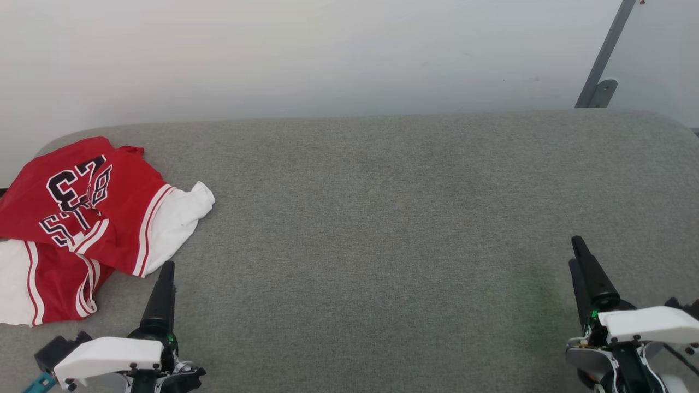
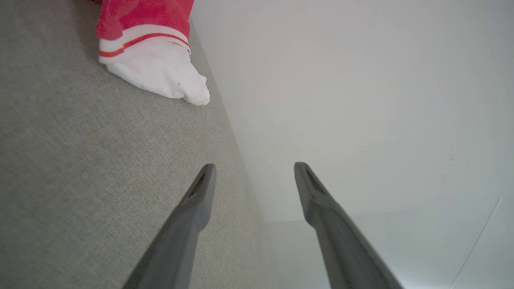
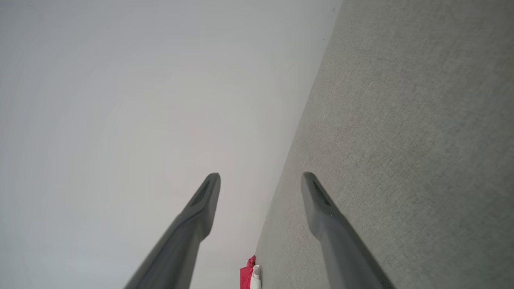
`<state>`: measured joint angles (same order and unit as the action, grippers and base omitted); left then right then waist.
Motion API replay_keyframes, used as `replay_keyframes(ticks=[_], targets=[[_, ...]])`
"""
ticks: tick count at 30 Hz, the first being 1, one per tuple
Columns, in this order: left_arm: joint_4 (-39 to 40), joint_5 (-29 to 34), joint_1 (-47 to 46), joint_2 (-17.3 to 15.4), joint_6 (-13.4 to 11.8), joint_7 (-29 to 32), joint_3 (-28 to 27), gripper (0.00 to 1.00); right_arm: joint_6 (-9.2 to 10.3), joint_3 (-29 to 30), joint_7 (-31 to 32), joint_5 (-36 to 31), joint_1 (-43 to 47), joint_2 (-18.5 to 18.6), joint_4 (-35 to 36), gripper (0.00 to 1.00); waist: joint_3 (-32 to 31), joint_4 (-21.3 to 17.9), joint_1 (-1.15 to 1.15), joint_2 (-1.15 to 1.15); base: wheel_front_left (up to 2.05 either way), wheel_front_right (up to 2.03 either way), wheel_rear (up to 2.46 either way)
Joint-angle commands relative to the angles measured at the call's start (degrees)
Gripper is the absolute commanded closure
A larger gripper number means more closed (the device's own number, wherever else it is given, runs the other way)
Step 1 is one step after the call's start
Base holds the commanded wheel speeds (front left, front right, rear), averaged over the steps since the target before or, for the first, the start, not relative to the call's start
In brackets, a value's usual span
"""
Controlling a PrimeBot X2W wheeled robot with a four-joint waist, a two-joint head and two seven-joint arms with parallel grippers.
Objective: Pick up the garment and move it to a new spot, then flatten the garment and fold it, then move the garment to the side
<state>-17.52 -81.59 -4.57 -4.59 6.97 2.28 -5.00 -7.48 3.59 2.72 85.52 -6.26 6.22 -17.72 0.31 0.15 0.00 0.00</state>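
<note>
Across my front, a grey woven-cloth table (image 1: pixel 382 218) with rounded corners carries the crumpled red-and-white garment (image 1: pixel 82 218) at its left end. My left gripper (image 2: pixel 253 165) and right gripper (image 3: pixel 261 175) stand with fingers wide apart, holding nothing.
</note>
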Motion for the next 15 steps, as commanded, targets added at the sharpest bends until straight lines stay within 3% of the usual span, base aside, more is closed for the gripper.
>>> replay_keyframes(ticks=[1, 15], targets=[[1.11, 3.32, -2.02, -0.69, -0.35, -0.69, 0.05, 0.0, 0.0, -0.91, -0.92, -2.09, -2.29, 1.26, 0.42, 0.0, 0.01, 0.04, 0.0, 0.0, 0.0, 0.0, 0.0], [3.42, 23.96, -1.06, -1.8, -2.6, -4.01, 1.56, 0.0, -0.01, -1.86, -4.46, -21.65, -4.12, 4.09, 0.2, 0.0, 0.28, 0.32, 0.0, 0.0, 0.0, 0.0, 0.0]])
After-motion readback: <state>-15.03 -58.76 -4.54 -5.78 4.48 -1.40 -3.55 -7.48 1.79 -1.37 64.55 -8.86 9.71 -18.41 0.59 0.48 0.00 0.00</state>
